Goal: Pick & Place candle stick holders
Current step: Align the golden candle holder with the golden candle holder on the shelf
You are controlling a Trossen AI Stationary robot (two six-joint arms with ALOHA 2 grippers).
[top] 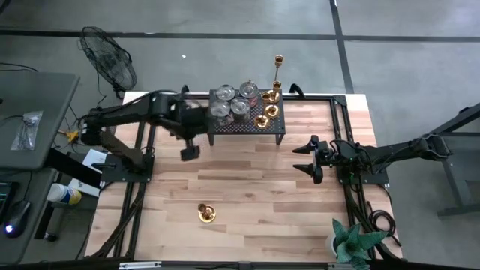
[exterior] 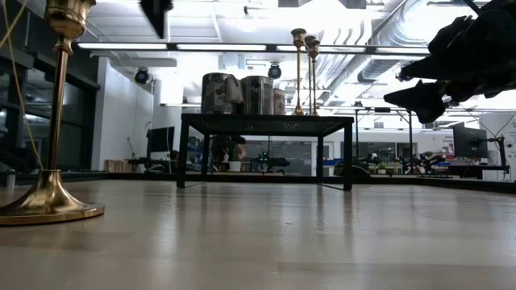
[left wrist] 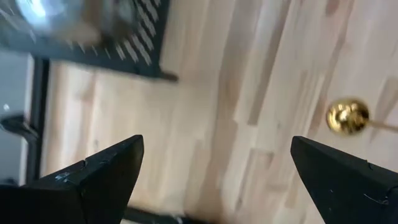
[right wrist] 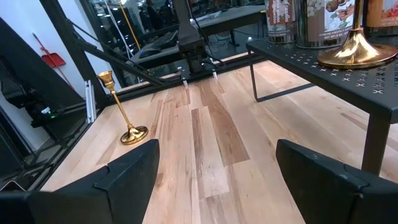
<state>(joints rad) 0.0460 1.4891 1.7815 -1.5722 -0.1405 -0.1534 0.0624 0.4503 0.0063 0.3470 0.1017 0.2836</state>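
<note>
L gripper (top: 189,150) open, empty, over bare table (top: 247,187) just beside black stand (top: 247,129), w/ silvery cups (top: 231,103) and brass candlesticks (top: 267,112) on it; tall candlestick (top: 278,71) at far corner. One brass holder (top: 206,213) stood alone near front edge. R gripper (top: 310,158) open, idle, beside stand's other end. Best approach, judged: centre jaws over one holder, descend straight, avoid neighbours. Low view alone showed clearance under stand; high view alone gave layout.

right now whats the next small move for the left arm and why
Probably carry the left gripper back over the black stand toward a silvery cup. It hangs open and empty above bare table beside the stand, one brass candlestick already stands alone on the wood, and the rest crowd the stand.
</note>
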